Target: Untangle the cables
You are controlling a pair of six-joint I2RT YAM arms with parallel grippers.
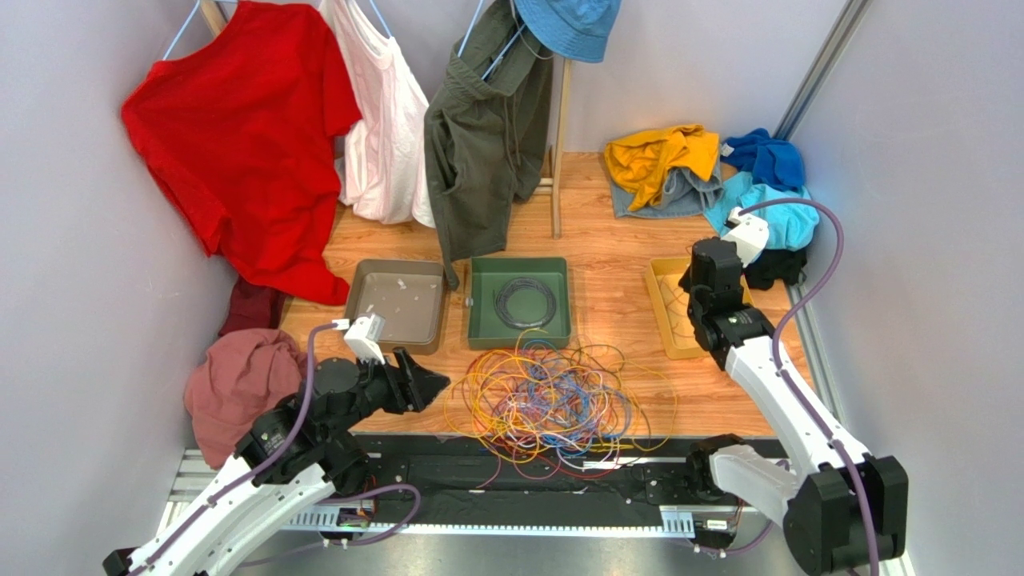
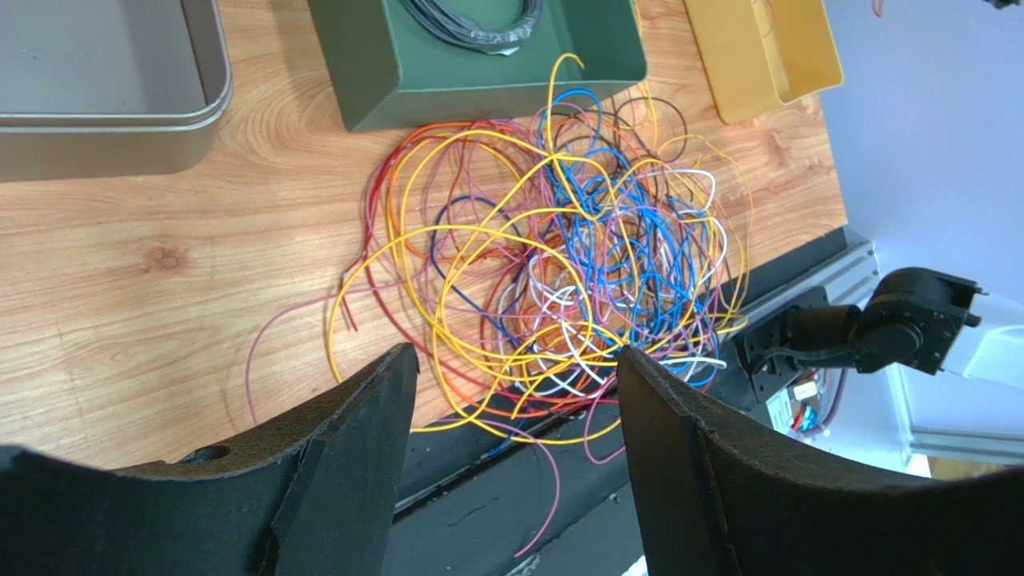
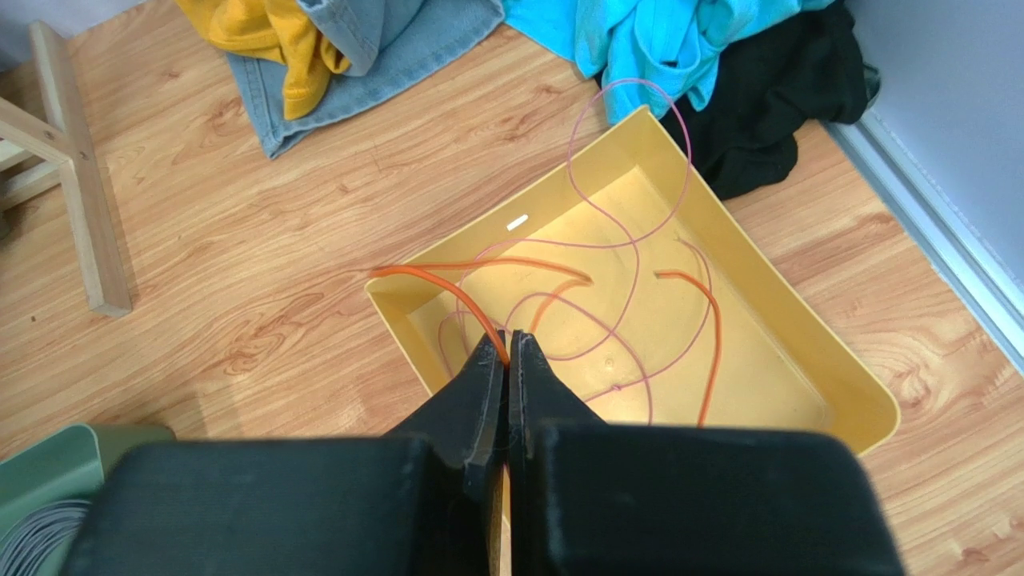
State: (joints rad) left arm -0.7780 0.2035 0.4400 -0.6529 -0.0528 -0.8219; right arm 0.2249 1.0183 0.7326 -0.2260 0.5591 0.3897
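Left tool (image 1: 430, 384), from above: spread wide, empty, just left of the heaped cables (image 1: 547, 402); my right tool (image 1: 712, 279) sits far right of them. Left wrist: cables (image 2: 565, 264) dead ahead. Right wrist: right tool (image 3: 505, 348) pinches an orange cable (image 3: 397, 273)

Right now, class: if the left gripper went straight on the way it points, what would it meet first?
The left gripper would most likely meet the tangle of cables just ahead of its open jaws, though depth is unclear.
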